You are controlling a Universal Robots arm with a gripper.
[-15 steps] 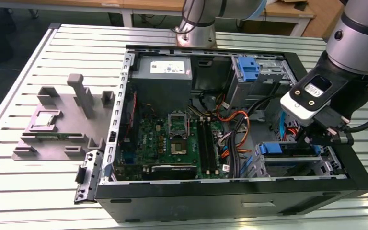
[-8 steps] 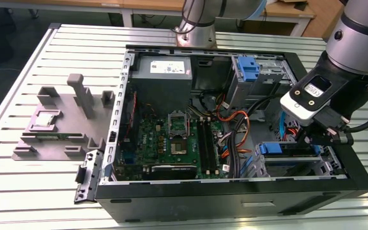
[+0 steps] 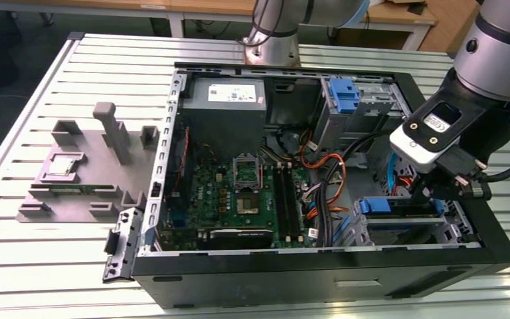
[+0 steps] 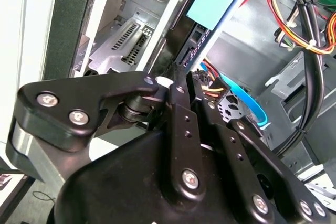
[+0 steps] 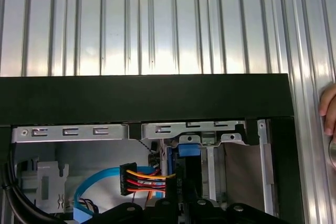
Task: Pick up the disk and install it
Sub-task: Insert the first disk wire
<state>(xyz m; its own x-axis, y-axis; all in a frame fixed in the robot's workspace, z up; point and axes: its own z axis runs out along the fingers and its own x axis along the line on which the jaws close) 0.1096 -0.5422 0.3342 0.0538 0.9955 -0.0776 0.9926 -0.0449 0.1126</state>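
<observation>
While the arm reaches into the open computer case [image 3: 162, 153] at the exterior view's right, its gripper [image 3: 425, 193] hangs just above the drive bays beside a blue-framed drive cage [image 3: 397, 216]. The fingers are nearly closed. In the second wrist view, the disk [image 4: 197, 38] stands on edge in the drive bay at the tips of the black gripper fingers, its blue caddy tab [image 4: 211, 3] beyond them. A bundle of orange, red and yellow wires [image 5: 149, 179] lies near. A person's fingers [image 5: 328, 109] rest on the ribbed metal table [image 5: 157, 24].
</observation>
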